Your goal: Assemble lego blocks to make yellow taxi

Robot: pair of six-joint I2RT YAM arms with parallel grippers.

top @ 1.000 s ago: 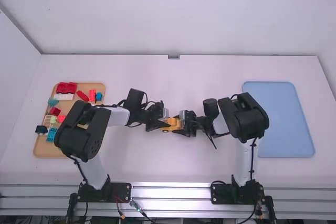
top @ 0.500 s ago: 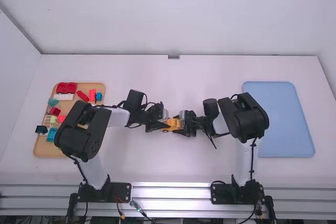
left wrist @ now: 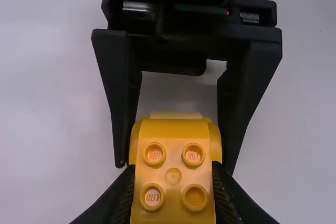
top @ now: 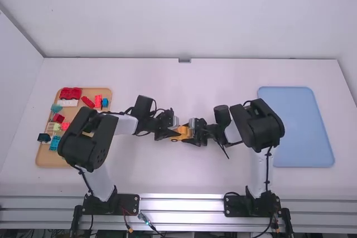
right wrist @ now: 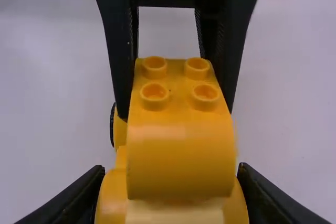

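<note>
Pressing taxi [top: 184, 130] together, I reckon. High view: taxi between arms, parts tray [top: 51, 160] well left of it. Left wrist: left claw [left wrist: 172, 170] clamped on taxi's studded block [left wrist: 173, 134]. Right wrist: right claw [right wrist: 170, 171] pinching taxi's other end. Next: square up, squeeze evenly.

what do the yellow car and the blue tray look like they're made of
The yellow car looks like moulded plastic with a slight gloss: smooth curved faces, soft highlights and cleanly formed round studs. The blue tray looks matte and evenly coloured with rounded corners, probably plastic, though coated metal is possible.
</note>
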